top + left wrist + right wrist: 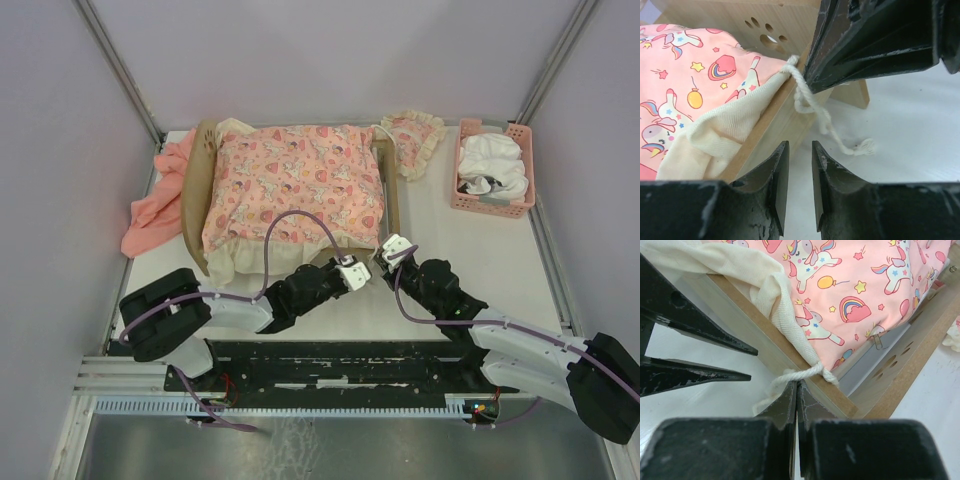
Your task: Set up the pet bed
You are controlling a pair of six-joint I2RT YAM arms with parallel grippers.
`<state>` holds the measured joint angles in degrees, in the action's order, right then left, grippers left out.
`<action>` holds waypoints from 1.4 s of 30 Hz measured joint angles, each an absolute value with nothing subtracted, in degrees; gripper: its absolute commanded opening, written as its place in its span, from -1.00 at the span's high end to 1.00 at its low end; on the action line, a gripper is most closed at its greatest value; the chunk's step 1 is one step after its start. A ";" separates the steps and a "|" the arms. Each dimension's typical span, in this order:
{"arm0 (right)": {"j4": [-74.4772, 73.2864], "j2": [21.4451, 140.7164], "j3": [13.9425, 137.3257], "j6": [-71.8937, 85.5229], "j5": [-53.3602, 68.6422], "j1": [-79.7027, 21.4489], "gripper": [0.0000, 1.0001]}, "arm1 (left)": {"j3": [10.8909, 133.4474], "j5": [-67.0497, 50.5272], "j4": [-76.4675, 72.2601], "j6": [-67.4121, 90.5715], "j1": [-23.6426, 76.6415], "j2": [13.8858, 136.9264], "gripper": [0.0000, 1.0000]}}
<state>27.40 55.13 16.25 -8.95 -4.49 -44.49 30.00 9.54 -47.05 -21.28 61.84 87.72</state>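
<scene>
Pet bed (195, 188): back left of the desk (470, 250), with a pink unicorn cover (295, 180) over it.
Left hand (800, 165): narrowly parted, empty, just beside the bed's near right corner.
Right hand (796, 390): closed, pinching the white cord (812, 107) tied at that corner.

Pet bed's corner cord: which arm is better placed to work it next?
Probably right: the right tool, shut, sits at the cord on the pet bed corner; the left tool stands slightly open, clear of it.
</scene>
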 measured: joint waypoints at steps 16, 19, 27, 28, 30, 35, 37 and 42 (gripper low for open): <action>27.86 54.76 15.99 -9.32 -3.36 -44.49 0.95 | 32.34 9.87 -52.62 -27.44 62.02 93.21 0.29; 27.86 54.26 15.88 -9.34 -2.98 -44.49 0.95 | 32.97 9.21 -53.12 -27.68 62.13 93.97 0.28; 27.83 53.95 15.84 -9.39 -2.37 -44.45 0.95 | 34.98 8.34 -54.04 -29.47 62.39 96.36 0.27; 27.86 53.95 15.84 -9.39 -2.37 -44.42 0.95 | 35.09 8.36 -54.15 -29.56 62.39 96.51 0.27; 27.83 53.95 15.84 -9.45 -2.28 -44.36 0.95 | 35.18 8.38 -54.37 -29.67 62.39 96.68 0.27; 27.83 53.98 15.84 -9.67 -1.89 -44.23 0.95 | 35.20 8.67 -55.09 -30.33 62.39 96.92 0.27; 27.79 53.95 15.84 -9.96 -1.72 -44.23 0.95 | 35.20 8.99 -55.46 -31.00 62.43 96.92 0.26; 26.74 53.49 15.84 -10.94 -0.91 -44.18 0.95 | 34.22 9.63 -57.04 -32.42 62.43 96.90 0.21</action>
